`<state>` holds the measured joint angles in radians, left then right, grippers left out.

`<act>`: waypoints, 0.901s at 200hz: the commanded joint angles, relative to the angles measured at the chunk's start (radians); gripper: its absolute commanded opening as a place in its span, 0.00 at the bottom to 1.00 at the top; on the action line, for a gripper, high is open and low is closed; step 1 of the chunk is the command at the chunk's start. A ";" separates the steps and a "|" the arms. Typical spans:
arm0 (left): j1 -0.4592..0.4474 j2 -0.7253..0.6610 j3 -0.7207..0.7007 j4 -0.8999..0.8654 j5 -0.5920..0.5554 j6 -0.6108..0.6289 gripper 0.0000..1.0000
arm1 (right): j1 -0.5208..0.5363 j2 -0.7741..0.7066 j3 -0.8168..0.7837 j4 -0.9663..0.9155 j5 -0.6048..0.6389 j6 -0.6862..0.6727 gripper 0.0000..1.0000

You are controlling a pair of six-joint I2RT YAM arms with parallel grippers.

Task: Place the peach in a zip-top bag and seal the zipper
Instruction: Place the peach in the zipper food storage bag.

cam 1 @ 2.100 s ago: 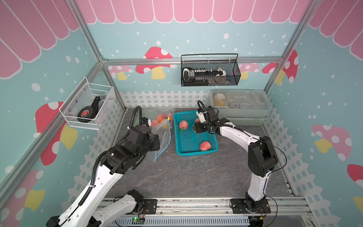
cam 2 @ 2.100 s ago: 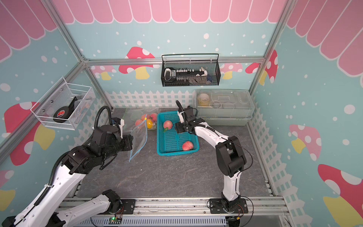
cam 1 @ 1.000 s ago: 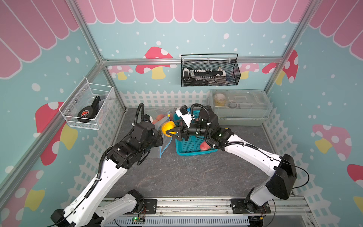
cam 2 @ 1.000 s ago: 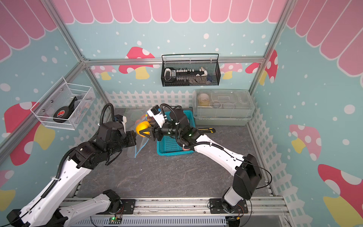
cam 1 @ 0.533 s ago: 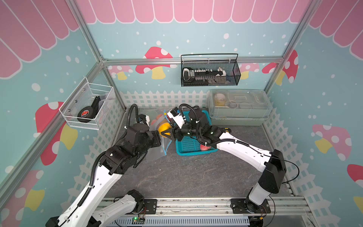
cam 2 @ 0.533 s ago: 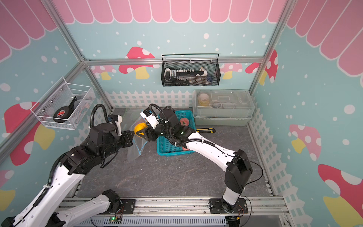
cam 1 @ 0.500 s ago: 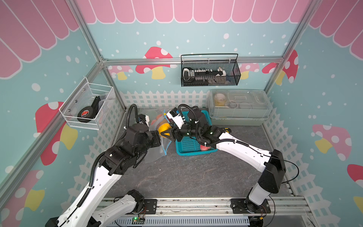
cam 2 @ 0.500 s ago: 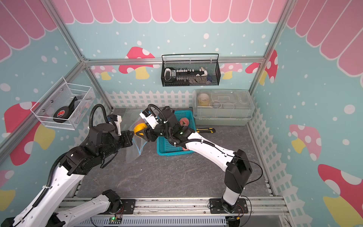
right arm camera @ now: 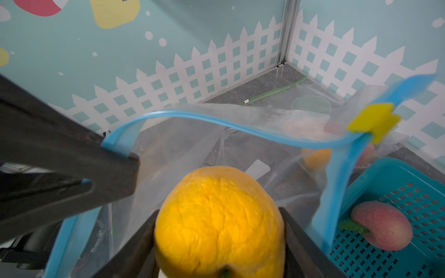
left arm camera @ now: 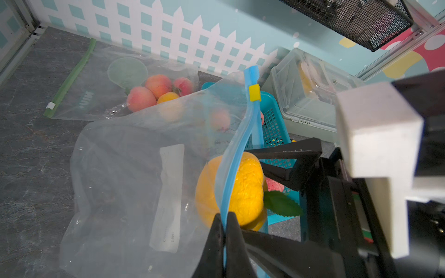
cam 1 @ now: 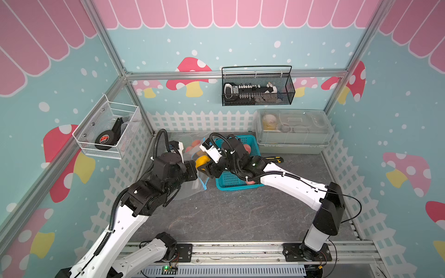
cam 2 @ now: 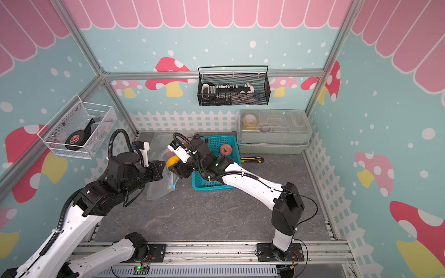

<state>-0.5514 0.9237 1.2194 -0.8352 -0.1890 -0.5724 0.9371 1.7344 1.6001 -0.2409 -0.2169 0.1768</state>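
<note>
A yellow peach (right arm camera: 219, 216) with a green leaf sits between the fingers of my right gripper (right arm camera: 218, 214), which is opening. It hangs at the open mouth of a clear zip-top bag (left arm camera: 134, 168). The bag's blue zipper strip (left arm camera: 240, 134) carries a yellow slider (left arm camera: 254, 92). My left gripper (left arm camera: 224, 216) is shut on that strip and holds one lip up. In both top views the peach (cam 1: 203, 160) (cam 2: 173, 160) is between the two grippers, left of the teal basket (cam 1: 231, 187). The bag's body (cam 2: 159, 190) droops to the table.
A pink peach (cam 2: 225, 149) lies in the teal basket (cam 2: 224, 139). A second bag with a green zipper (left arm camera: 72, 74) holds several fruits (left arm camera: 154, 89) by the back fence. A yellow box cutter (cam 2: 251, 159) lies right of the basket, in front of a clear lidded box (cam 2: 273, 130).
My right gripper has carried the yellow peach left and higher to the bag's mouth. My left gripper has kept its hold on the zipper strip and shifted slightly.
</note>
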 commanded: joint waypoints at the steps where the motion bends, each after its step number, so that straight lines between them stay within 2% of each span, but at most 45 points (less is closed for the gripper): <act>1: -0.004 -0.007 -0.014 0.018 0.002 -0.009 0.00 | 0.007 -0.002 0.017 -0.007 0.011 -0.024 0.72; 47: -0.004 -0.009 -0.023 0.018 0.001 -0.009 0.00 | 0.007 -0.020 0.000 0.010 -0.005 -0.032 0.77; 96: -0.004 -0.009 -0.040 0.018 0.000 -0.006 0.00 | 0.007 -0.099 -0.082 0.109 -0.006 -0.035 0.80; 116: -0.004 -0.010 -0.043 0.017 -0.001 -0.006 0.00 | 0.008 -0.140 -0.122 0.123 0.070 -0.042 0.80; 180: -0.004 -0.019 -0.049 0.017 -0.016 -0.001 0.00 | -0.021 -0.227 -0.243 0.085 0.485 -0.023 0.80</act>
<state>-0.5514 0.9234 1.1824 -0.8322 -0.1898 -0.5720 0.9329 1.5333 1.3918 -0.1425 0.0578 0.1467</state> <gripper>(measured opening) 0.056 0.796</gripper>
